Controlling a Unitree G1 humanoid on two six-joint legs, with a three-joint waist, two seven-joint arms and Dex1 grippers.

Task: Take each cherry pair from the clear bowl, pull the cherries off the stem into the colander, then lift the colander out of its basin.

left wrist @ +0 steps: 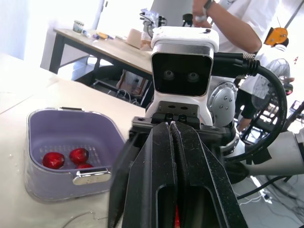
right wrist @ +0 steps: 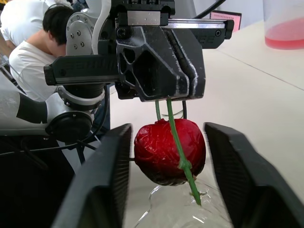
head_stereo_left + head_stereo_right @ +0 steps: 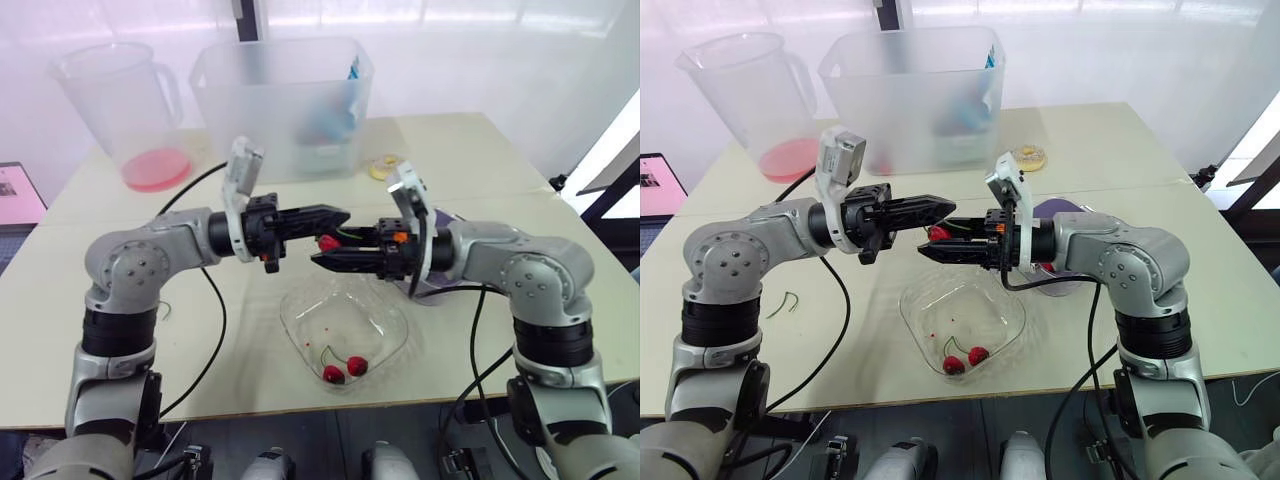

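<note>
The left gripper [image 3: 338,216] is pinched tight on the green stem [image 2: 176,142], which hangs down from its tips. The cherry [image 2: 164,154] at its end sits exactly between the spread fingers of the right gripper [image 2: 167,130], which do not press it yet. All this is above the clear bowl [image 3: 378,318]; the colander [image 1: 47,124] stands further to the right. I can read no writing.

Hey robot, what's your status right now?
Left gripper shut on stem. Right gripper open around the cherry. One cherry pair left in clear bowl. Nothing blocking.
</note>
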